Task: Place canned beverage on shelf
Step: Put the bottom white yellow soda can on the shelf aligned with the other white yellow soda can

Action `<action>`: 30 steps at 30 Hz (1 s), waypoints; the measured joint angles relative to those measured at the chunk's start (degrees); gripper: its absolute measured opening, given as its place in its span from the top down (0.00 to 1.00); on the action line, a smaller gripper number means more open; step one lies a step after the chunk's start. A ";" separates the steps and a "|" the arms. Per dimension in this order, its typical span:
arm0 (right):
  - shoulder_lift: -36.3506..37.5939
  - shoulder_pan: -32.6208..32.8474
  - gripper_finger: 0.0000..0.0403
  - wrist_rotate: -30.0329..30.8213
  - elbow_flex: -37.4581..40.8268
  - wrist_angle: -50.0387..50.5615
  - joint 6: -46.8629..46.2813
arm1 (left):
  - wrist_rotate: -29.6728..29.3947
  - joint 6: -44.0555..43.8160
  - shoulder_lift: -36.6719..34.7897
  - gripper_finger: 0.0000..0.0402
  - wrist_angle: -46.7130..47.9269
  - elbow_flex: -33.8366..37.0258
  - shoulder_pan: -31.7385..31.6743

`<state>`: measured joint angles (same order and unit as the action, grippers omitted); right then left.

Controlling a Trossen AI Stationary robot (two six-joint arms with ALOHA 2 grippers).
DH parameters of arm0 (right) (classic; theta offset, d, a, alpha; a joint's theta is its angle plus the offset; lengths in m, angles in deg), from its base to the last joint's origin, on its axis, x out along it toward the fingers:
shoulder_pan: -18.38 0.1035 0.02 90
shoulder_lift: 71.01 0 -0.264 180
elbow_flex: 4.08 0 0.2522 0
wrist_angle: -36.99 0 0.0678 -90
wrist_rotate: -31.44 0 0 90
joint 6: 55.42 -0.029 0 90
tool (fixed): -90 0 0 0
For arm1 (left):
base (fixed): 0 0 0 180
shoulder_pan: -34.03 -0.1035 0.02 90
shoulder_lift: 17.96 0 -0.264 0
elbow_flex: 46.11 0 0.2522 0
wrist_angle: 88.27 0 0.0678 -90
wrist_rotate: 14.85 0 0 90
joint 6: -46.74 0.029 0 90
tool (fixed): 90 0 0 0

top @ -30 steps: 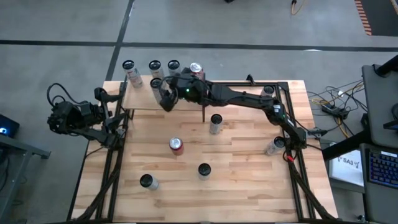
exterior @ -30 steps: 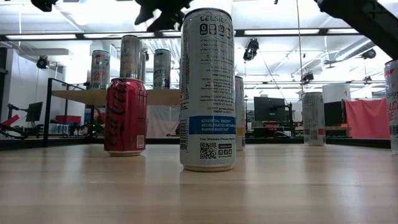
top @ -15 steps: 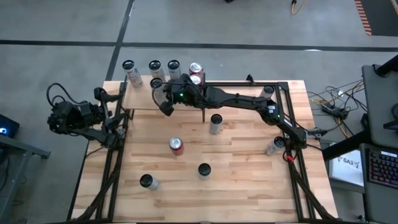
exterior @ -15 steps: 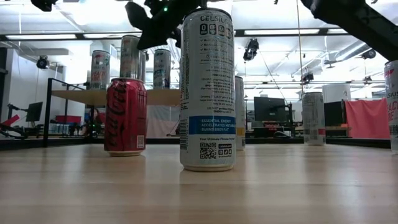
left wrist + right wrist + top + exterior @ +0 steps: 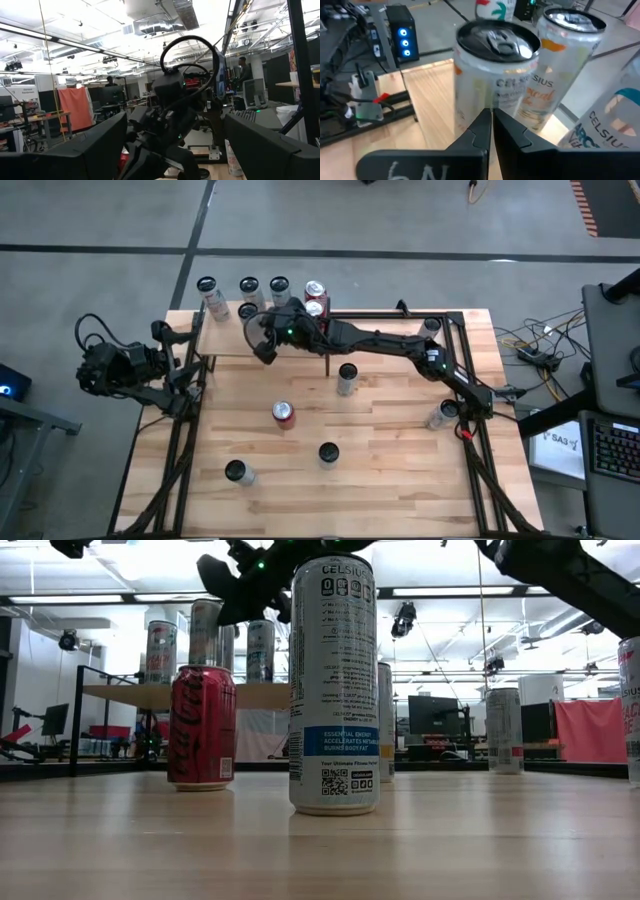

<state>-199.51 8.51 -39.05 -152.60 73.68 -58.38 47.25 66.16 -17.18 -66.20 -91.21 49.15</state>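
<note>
The shelf (image 5: 225, 340) stands at the table's far left, and several cans stand upright on it. The nearest of them is a white Celsius can (image 5: 250, 312) (image 5: 492, 75). My right gripper (image 5: 258, 348) (image 5: 491, 122) reaches over the shelf from the right, shut and holding nothing, its fingertips just short of that can's side. In the low view it hangs at about can-top height (image 5: 222, 585). My left gripper (image 5: 175, 125) waits open beside the table's left edge (image 5: 188, 377). My right gripper's shut fingertips (image 5: 482, 125) show in front of the white can's side wall (image 5: 475, 95). I cannot tell whether they touch it. The can stands upright on the shelf.
Loose cans stand on the tabletop: a red one (image 5: 284, 414) (image 5: 202, 727), silver ones (image 5: 347, 378), (image 5: 328, 453), (image 5: 237, 472), and one at the right rail (image 5: 441, 413). A tall Celsius can (image 5: 333, 680) fills the low view. A black frame borders the table.
My right gripper has moved a little toward the table's left edge and down, over the shelf, and has then kept still. The nearest white can on the shelf has shifted a little to the left and back; the others stand as before.
</note>
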 joint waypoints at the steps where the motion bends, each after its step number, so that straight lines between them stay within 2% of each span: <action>1: 0.02 -0.03 0.98 -0.01 0.00 -0.46 0.01 | 0.00 0.07 0.00 0.21 -0.06 0.00 -0.01; 16: 0.02 -0.55 0.98 -0.01 0.04 -1.78 2.56 | 0.00 0.20 0.23 0.21 -0.27 0.00 0.01; 23: 4.02 0.46 0.98 -0.22 -0.13 3.63 3.59 | -0.26 -0.09 5.16 0.21 0.07 0.03 0.00; 25: 5.90 1.04 0.98 -0.20 -0.20 5.77 4.74 | -2.17 -0.51 8.10 0.21 -0.02 -0.05 0.01; 30: 10.71 2.34 0.98 -0.24 -0.22 12.96 6.92 | -12.38 -2.75 16.48 0.24 -0.12 -0.74 0.01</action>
<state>-188.80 10.85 -39.28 -152.82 86.64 -51.47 34.87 63.40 -0.71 -66.32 -91.95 49.16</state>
